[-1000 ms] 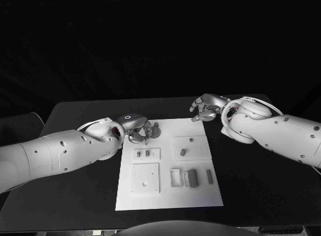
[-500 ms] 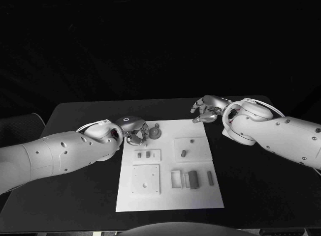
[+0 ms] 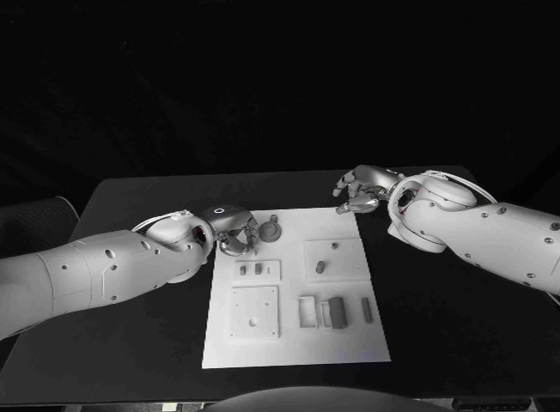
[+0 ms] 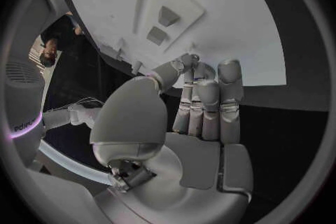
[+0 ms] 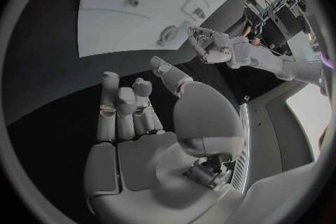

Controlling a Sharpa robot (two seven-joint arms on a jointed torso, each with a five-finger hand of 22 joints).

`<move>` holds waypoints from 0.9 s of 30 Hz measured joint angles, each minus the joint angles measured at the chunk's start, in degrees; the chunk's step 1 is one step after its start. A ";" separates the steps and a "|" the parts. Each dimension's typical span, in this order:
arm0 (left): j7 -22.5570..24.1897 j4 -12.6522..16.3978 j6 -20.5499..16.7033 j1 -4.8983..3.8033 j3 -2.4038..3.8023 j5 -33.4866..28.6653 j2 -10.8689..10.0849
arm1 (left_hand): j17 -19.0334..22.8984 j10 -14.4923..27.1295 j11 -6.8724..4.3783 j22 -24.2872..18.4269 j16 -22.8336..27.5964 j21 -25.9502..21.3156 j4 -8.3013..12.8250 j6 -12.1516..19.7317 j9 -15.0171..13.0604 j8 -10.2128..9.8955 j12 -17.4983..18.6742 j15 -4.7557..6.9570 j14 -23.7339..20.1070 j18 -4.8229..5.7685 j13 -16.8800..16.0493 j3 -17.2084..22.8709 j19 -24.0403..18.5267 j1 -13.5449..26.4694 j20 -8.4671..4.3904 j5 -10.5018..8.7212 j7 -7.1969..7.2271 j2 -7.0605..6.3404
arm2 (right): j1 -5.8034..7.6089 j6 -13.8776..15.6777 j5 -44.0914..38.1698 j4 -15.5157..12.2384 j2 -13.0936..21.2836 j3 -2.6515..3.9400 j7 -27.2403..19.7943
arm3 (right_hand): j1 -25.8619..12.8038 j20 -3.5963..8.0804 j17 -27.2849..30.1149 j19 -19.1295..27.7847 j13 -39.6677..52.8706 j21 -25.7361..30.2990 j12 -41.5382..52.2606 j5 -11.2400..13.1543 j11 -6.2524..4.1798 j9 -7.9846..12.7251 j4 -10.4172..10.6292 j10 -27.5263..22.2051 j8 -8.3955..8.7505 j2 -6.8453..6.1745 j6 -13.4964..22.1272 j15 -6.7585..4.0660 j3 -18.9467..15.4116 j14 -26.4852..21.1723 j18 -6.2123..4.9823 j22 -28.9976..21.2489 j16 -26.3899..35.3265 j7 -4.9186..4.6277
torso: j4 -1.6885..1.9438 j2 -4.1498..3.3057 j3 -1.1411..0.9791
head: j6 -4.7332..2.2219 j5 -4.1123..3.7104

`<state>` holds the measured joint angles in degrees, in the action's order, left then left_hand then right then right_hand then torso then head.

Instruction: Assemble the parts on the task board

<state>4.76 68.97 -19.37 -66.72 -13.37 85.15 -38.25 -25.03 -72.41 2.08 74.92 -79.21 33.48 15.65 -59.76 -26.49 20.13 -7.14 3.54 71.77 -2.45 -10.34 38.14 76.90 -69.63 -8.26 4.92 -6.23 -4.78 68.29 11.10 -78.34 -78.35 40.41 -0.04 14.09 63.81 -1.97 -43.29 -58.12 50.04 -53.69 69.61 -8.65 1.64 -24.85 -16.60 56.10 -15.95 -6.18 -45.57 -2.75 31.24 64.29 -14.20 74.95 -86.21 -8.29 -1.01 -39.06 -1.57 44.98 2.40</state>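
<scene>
The board (image 3: 297, 287) lies mid-desk, grey parts (image 3: 333, 311) grouped near its right edge, more in raised blocks toward the far edge. A round part (image 3: 271, 230) rests near the board's far-left corner. Over the last second the left robot hand (image 3: 237, 233) has drawn back from it toward the board's left edge; it now looks closed, fingers curled, likely holding a small part. The right robot hand (image 3: 358, 190) stays off the far-right corner, fingers loosely apart, empty. No legible writing on the board.
</scene>
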 measured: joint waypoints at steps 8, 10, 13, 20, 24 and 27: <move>-0.01 0.57 0.04 0.01 -0.01 -0.01 -0.08 | 0.05 0.00 0.00 0.00 0.00 0.00 0.00 0.00 0.01 -0.01 0.28 -0.02 -0.01 0.00 0.00 -0.01 0.04 -0.01 -0.01 0.00 0.01 -0.01 | 0.00 -0.01 0.00 0.02 0.01 0.00 0.00 | 0.00 0.00 0.00 0.00 0.00 0.00 0.00 0.00 0.00 0.00 0.00 0.00 0.00 0.00 0.00 0.00 0.00 0.00 0.03 0.00 0.00 0.00 | 0.02 0.02 0.00 | 0.06 -0.01; -0.01 0.67 0.04 0.02 -0.01 -0.01 -0.14 | 0.05 0.00 0.00 -0.01 0.00 -0.23 0.00 0.01 0.01 -0.01 0.30 -0.05 -0.03 0.00 0.00 -0.01 0.19 -0.03 -0.11 0.00 0.01 -0.03 | 0.00 -0.02 0.00 0.03 0.01 0.00 0.00 | 0.00 0.00 0.00 0.00 0.00 0.00 0.00 0.00 0.00 0.00 0.00 0.00 0.00 0.00 0.00 0.00 0.00 0.00 0.03 0.00 0.00 0.00 | 0.02 0.02 0.00 | 0.06 -0.01; -0.01 0.93 0.03 0.02 -0.01 -0.01 -0.21 | 0.05 0.00 0.00 -0.01 0.00 -0.23 0.00 0.01 0.01 -0.05 0.26 0.01 0.04 0.01 0.00 -0.01 0.02 -0.04 -0.28 0.00 0.01 -0.04 | 0.00 -0.02 0.00 0.04 0.01 0.00 0.00 | 0.00 0.00 0.00 0.00 -0.05 0.00 0.00 0.00 0.00 0.00 0.00 0.00 0.00 0.00 0.00 0.00 0.00 0.00 0.04 0.00 0.00 0.00 | 0.01 0.02 -0.01 | 0.08 0.01; 0.11 1.44 0.01 0.05 -0.01 -0.06 -0.28 | 0.05 0.00 0.00 -0.01 0.00 -0.23 0.00 0.02 -0.02 -0.06 0.23 0.10 0.13 0.28 0.00 -0.02 0.01 -0.04 -0.28 -0.09 0.02 -0.04 | 0.00 -0.03 0.00 0.05 -0.01 0.00 0.00 | 0.00 0.00 0.00 0.00 -0.05 0.00 0.00 0.00 0.00 0.00 0.00 0.00 0.00 0.00 0.01 0.00 0.00 0.00 0.06 0.00 0.00 -0.01 | 0.01 0.02 -0.03 | 0.12 -0.01; 0.11 1.49 0.09 0.05 -0.02 -0.07 -0.27 | 0.05 0.00 0.00 -0.01 0.00 -0.23 0.00 0.03 -0.07 -0.16 0.21 0.10 0.13 0.29 0.00 -0.02 0.01 -0.04 -0.28 -0.10 0.03 -0.04 | 0.00 -0.04 0.00 0.05 -0.01 0.00 0.00 | 0.00 0.00 0.00 0.00 -0.05 0.00 0.00 0.00 0.00 0.00 0.00 0.00 0.00 0.00 0.02 0.00 0.00 0.00 0.07 0.00 0.00 -0.02 | 0.00 0.02 -0.03 | 0.13 -0.03; 0.11 1.43 0.17 0.06 -0.04 -0.09 -0.20 | 0.04 0.00 0.00 -0.01 0.00 -0.22 0.00 0.03 -0.07 -0.17 0.21 0.09 0.13 0.29 0.00 -0.03 0.00 -0.05 -0.27 -0.11 0.03 -0.05 | 0.00 -0.04 0.00 0.06 0.00 0.00 0.00 | 0.00 0.00 0.00 0.00 -0.05 0.00 0.00 0.00 0.00 0.00 0.00 0.00 0.00 0.00 0.07 0.00 0.00 0.00 0.07 0.00 0.00 -0.07 | 0.00 0.02 -0.03 | 0.16 -0.04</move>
<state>4.87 70.40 -19.20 -66.66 -13.41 85.06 -38.45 -24.98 -72.42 2.08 74.91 -79.21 33.25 15.65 -59.73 -26.56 19.96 -6.93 3.63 71.90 -2.16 -10.34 38.12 76.90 -69.68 -8.53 4.81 -6.20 -4.82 68.29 11.06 -78.34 -78.29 40.41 -0.04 14.10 63.81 -1.97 -43.30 -58.12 50.00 -53.68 69.61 -8.65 1.64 -24.85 -16.60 56.10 -15.95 -6.18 -45.50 -2.74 31.24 64.29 -14.13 74.95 -86.21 -8.35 -1.01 -39.04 -1.60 45.14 2.36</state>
